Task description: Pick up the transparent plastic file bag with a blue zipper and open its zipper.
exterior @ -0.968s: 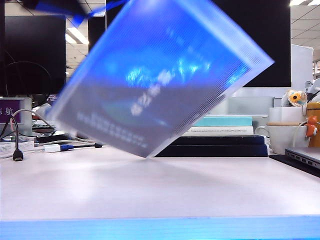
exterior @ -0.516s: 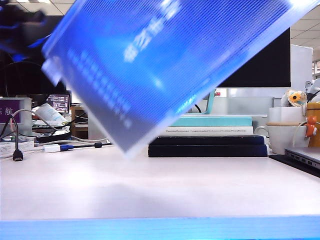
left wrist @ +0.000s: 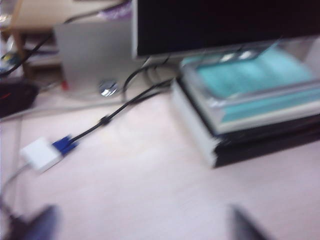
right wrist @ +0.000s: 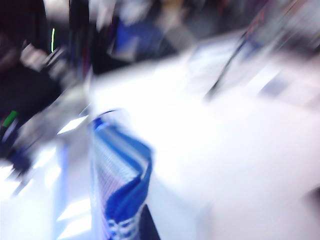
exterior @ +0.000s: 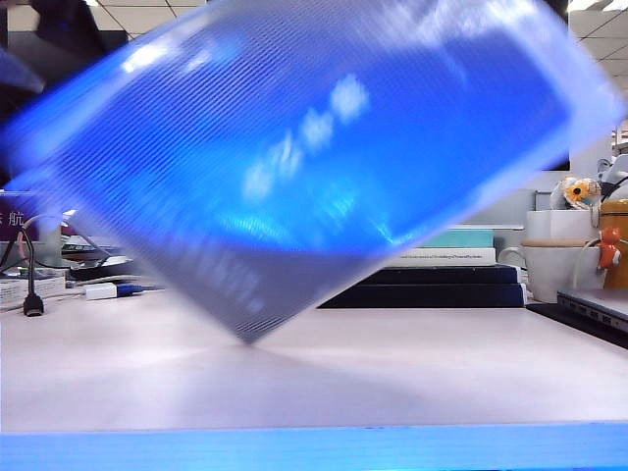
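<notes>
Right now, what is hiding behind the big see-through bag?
Behind the raised file bag, part of a stack of books shows; its other end is covered. The right gripper holds the bag; the left gripper hangs open above the table.

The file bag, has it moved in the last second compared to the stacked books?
Yes. The file bag swung up and left, then dropped back; it again hides the books' left end.

I'm seeing the transparent plastic file bag [exterior: 294,167] glinting as glossy, translucent plastic with a fine woven grid texture, tinted blue. Its blue zipper [right wrist: 131,180] edge is reading as soft fabric-like trim in the right wrist view. The bench [exterior: 314,378] is showing a pale, matt, smooth top. The stacked books [left wrist: 250,105] are presenting smooth paper covers, and the mug [exterior: 554,270] is looking like glazed white ceramic.
</notes>
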